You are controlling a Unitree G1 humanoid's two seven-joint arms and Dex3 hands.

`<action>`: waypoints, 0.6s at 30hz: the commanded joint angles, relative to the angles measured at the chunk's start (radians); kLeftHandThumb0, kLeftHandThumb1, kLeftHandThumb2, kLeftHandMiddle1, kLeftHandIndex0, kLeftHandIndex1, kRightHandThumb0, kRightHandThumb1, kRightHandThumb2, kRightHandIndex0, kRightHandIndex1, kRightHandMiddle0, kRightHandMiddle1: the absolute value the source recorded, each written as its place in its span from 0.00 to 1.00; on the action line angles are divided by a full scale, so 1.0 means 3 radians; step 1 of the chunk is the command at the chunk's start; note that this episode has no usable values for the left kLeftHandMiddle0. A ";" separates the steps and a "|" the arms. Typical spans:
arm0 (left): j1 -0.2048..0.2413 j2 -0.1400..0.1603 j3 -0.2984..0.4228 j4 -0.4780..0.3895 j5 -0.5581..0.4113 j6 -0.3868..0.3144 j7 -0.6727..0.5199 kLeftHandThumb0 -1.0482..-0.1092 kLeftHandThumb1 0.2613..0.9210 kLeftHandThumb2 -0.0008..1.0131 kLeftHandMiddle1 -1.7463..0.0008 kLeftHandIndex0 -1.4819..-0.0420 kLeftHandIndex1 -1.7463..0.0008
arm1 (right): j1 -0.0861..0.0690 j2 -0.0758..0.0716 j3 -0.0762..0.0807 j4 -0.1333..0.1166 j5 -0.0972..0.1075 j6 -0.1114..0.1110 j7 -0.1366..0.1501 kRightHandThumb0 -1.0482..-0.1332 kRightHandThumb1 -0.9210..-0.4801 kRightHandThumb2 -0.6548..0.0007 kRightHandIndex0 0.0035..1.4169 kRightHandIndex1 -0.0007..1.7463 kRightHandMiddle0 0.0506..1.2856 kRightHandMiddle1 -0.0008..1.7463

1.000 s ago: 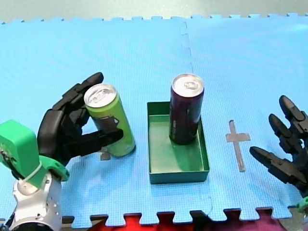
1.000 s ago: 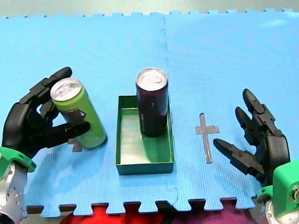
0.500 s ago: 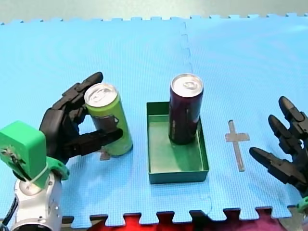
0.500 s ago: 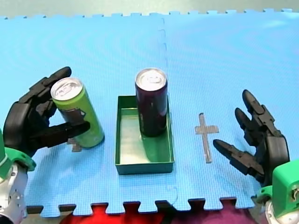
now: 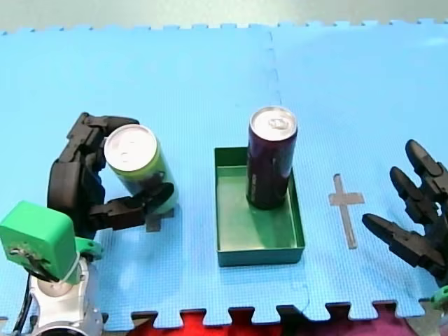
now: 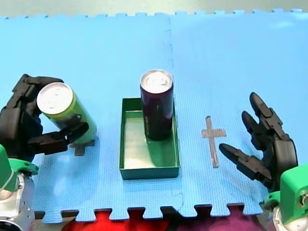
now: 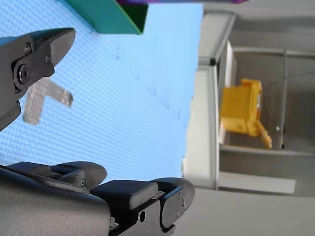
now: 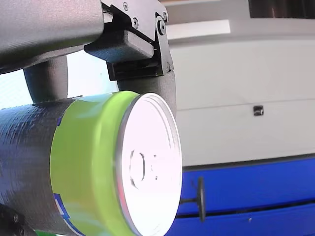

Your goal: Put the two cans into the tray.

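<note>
My left hand [image 5: 105, 178] is shut on the green can [image 5: 134, 164], which is tilted and lifted off the blue mat, left of the tray. The same green can [image 8: 103, 167] shows between that hand's fingers in the second wrist view. A dark purple can [image 5: 270, 157] stands upright in the far end of the green tray [image 5: 257, 253]. My right hand [image 5: 414, 217] hangs at the right edge, beside a grey tape cross [image 5: 345, 207], holding nothing.
A second grey tape mark [image 5: 155, 220] lies on the mat under the lifted green can. The blue foam mat [image 5: 210, 77] runs wide behind the tray. Its jagged front edge [image 5: 231, 315] lies just before the tray.
My left hand has closed on the green can, lifted it and tipped it leftward, away from the tray. The purple can, the tray and the right hand have stayed put.
</note>
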 commanded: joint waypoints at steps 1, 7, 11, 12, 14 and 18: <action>-0.0052 0.0027 0.0022 0.0057 -0.0016 -0.0064 -0.0005 0.74 0.09 0.96 0.00 0.63 0.00 | 0.0001 -0.0015 -0.0006 -0.0002 0.0005 -0.0002 -0.0007 0.36 0.51 1.00 0.26 0.00 0.22 0.00; -0.0084 0.0044 0.0041 0.0135 -0.0023 -0.0095 -0.0031 0.74 0.08 0.97 0.00 0.62 0.00 | -0.0002 -0.0016 -0.0006 0.0004 0.0006 -0.0004 -0.0002 0.35 0.51 1.00 0.26 0.00 0.22 0.00; -0.0095 0.0057 0.0043 0.0141 -0.0012 -0.0116 -0.0033 0.74 0.07 0.98 0.00 0.61 0.00 | -0.0005 -0.0015 -0.0004 0.0012 0.0002 -0.0004 -0.0004 0.34 0.50 1.00 0.26 0.00 0.22 0.00; -0.0099 0.0058 0.0041 0.0135 -0.0008 -0.0122 -0.0029 0.74 0.07 0.98 0.00 0.61 0.00 | -0.0006 -0.0014 -0.0003 0.0013 0.0001 -0.0004 -0.0006 0.34 0.50 1.00 0.26 0.00 0.22 0.00; -0.0127 0.0050 0.0014 0.0029 0.0021 -0.0123 0.0008 0.74 0.07 0.98 0.00 0.61 0.00 | -0.0004 -0.0010 0.0001 0.0007 -0.0006 -0.0003 -0.0015 0.34 0.50 1.00 0.26 0.00 0.22 0.00; -0.0179 0.0032 -0.0098 -0.0434 0.0151 0.0053 0.0187 0.74 0.06 0.98 0.00 0.60 0.00 | 0.0002 -0.0007 0.0008 -0.0007 -0.0013 0.0000 -0.0021 0.34 0.50 1.00 0.26 0.00 0.22 0.00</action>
